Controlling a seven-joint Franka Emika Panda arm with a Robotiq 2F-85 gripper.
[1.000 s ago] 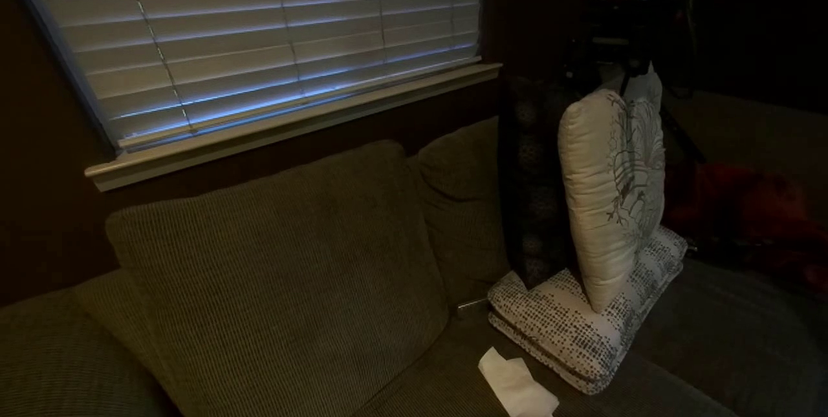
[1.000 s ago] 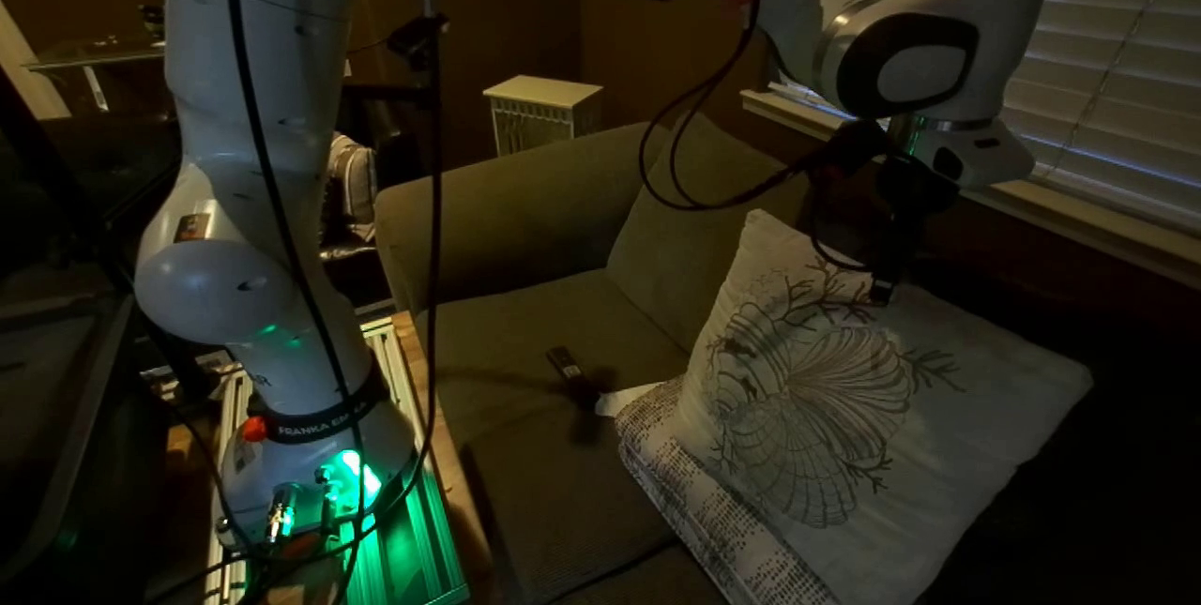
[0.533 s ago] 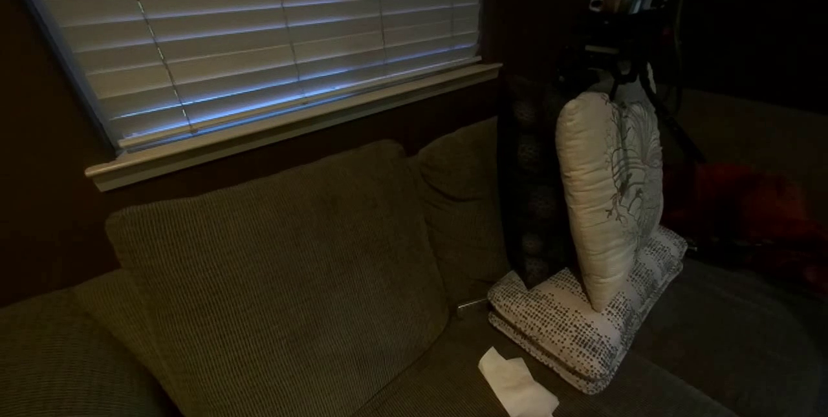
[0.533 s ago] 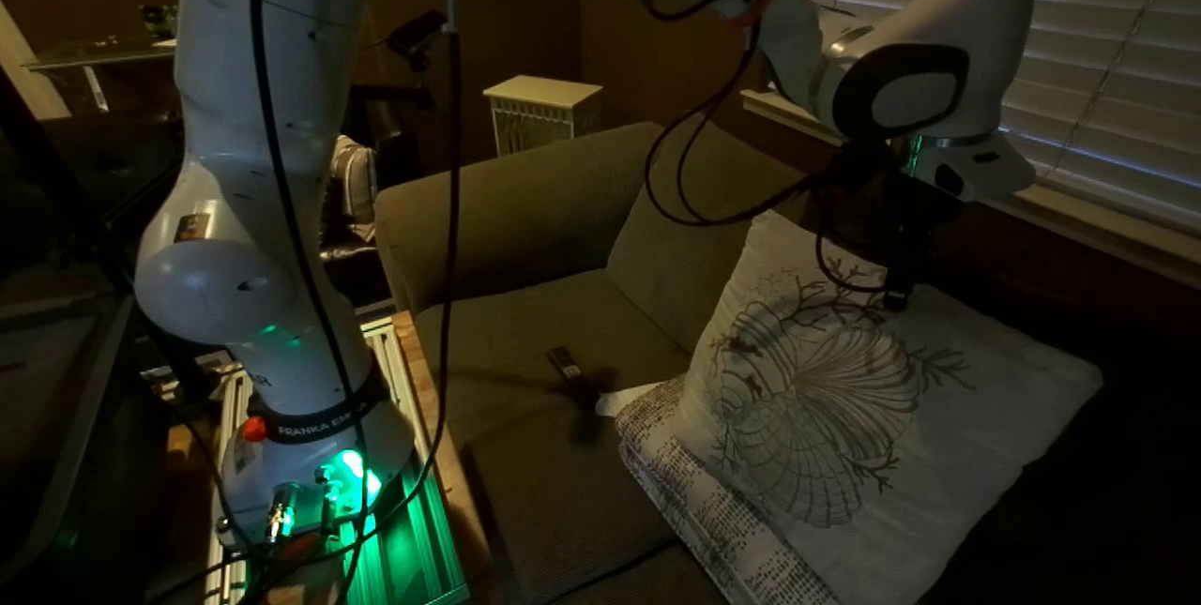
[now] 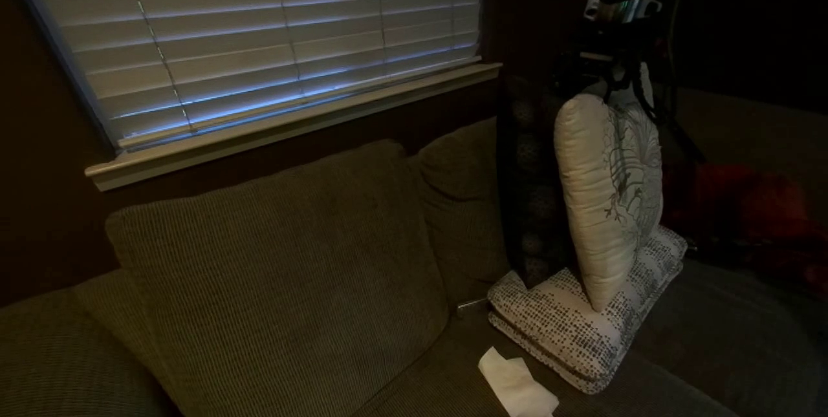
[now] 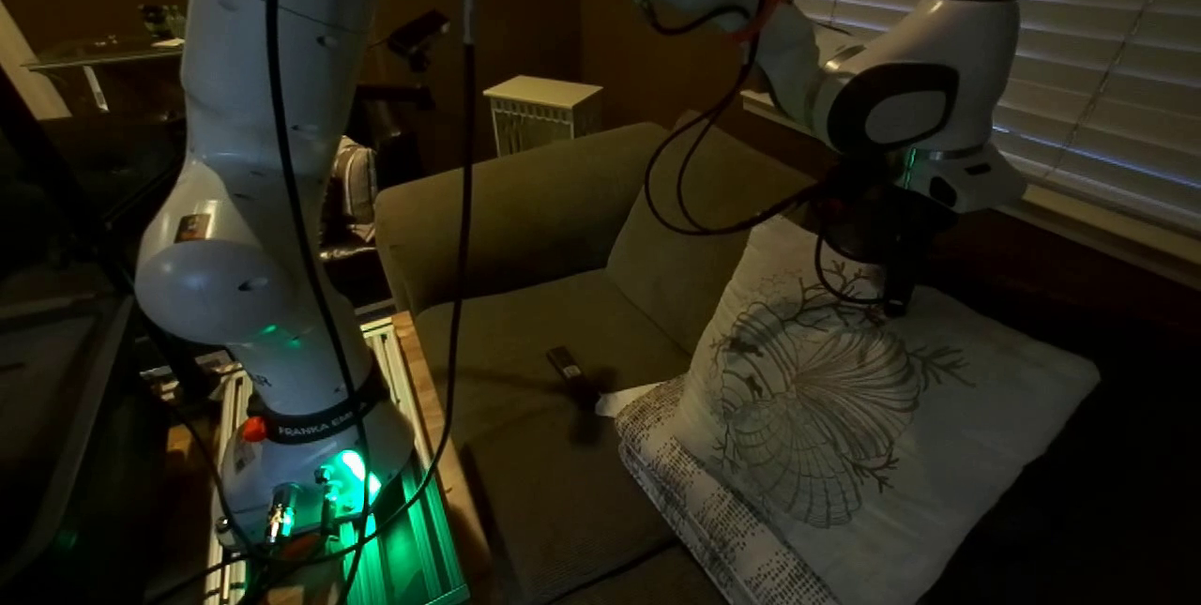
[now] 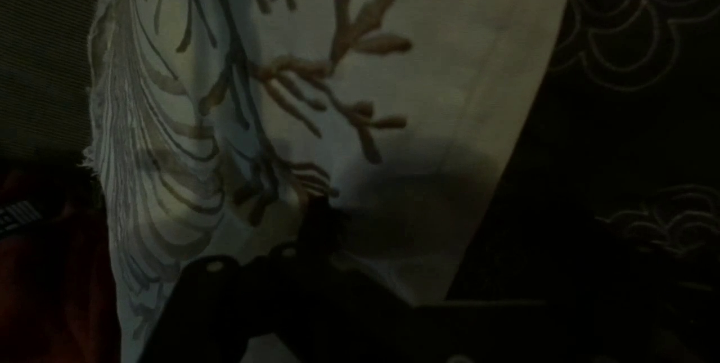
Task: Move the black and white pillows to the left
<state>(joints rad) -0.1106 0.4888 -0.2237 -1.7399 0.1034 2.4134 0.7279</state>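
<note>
Your pincer (image 5: pixel 626 103) stands wide at the white pillow (image 5: pixel 600 203), apparently without a grip. Nothing looks done: you likely must move this and the black pillow (image 5: pixel 532 197) leftward.

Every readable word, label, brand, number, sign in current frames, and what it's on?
"FRANKA EM": dark band around the robot arm's base; last letters unclear.
"R", probably: lettering above it; rest unclear.
Too small: sticker on the arm; mark on dark remote-like object.
Too blurred: black-and-white tag, wrist view.
</note>
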